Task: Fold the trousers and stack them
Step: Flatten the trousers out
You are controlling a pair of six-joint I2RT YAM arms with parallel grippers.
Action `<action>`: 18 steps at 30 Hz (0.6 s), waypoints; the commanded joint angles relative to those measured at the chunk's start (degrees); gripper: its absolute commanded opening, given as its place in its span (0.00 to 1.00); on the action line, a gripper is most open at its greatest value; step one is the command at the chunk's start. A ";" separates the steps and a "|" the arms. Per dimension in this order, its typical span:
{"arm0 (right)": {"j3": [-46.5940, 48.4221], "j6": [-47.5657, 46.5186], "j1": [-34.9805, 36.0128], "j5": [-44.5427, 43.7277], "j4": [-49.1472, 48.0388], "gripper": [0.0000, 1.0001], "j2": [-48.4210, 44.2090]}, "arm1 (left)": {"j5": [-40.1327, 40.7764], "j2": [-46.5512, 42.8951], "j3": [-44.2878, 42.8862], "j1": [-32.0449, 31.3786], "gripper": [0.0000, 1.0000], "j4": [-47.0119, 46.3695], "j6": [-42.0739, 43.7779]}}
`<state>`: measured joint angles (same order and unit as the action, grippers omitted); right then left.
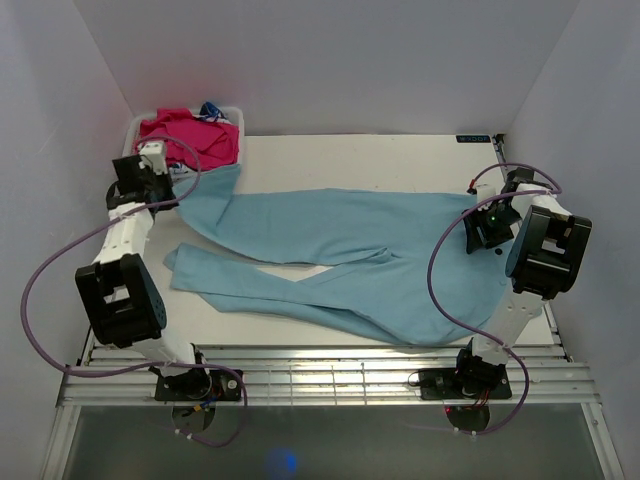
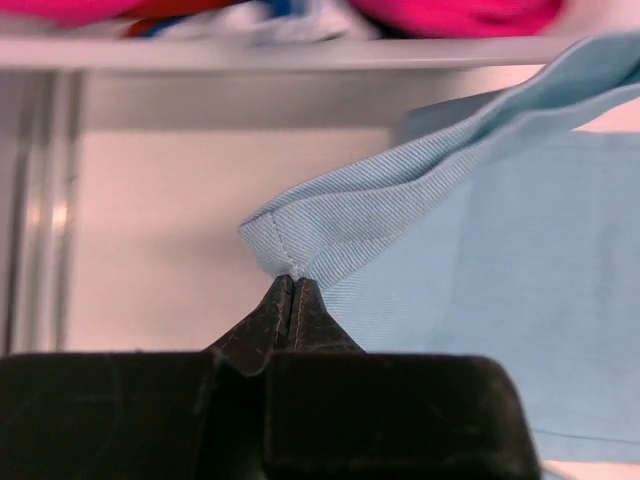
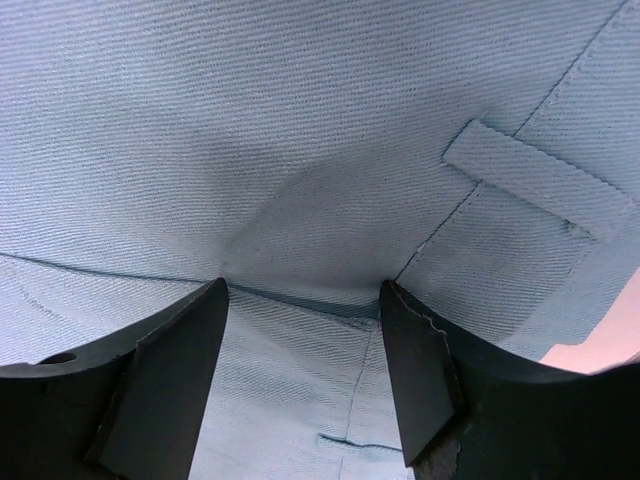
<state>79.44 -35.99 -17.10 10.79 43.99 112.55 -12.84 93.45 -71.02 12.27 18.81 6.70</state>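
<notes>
Where the white table fills the floor of a booth with plain pale walls, the trousers lie spread flat across it. Waist is to my right and both legs run left. The upper leg reaches the back-left corner, its cuff just beside a white bin of pink clothes. My left pincer is pinched tight on that cuff's stitched corner, and the hem is raised a little off the tabletop. My right pincer stands wide on the waist, tips pressing the cloth, a pucker between them, a belt loop alongside. A slatted metal rail runs along the near edge.
</notes>
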 commanded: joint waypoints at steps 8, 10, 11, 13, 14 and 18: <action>0.98 -1.45 -0.65 -2.97 0.48 0.68 2.67 | 8.71 5.51 5.63 13.30 0.05 -1.32 -5.38; 1.33 -1.63 -0.65 -2.61 1.27 0.69 2.32 | 8.01 7.01 5.28 15.22 0.43 -1.40 -5.73; 1.25 -1.72 -0.65 -2.26 1.54 0.69 1.97 | 7.22 7.01 5.19 15.93 0.51 -1.32 -5.82; 0.90 -2.07 -0.56 -1.82 2.06 0.69 0.83 | 2.66 5.43 5.46 17.60 0.60 -1.58 -4.33; 0.89 -2.16 -0.56 -1.30 2.33 0.69 0.30 | 0.56 4.82 4.94 17.87 0.62 0.33 -2.85; 0.98 -3.56 -0.65 0.72 4.87 0.71 -3.47 | -14.28 -0.01 3.18 19.54 0.68 9.12 10.58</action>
<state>80.16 -37.43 -17.12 11.09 45.47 112.55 -14.33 100.57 -65.34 31.44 21.45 7.22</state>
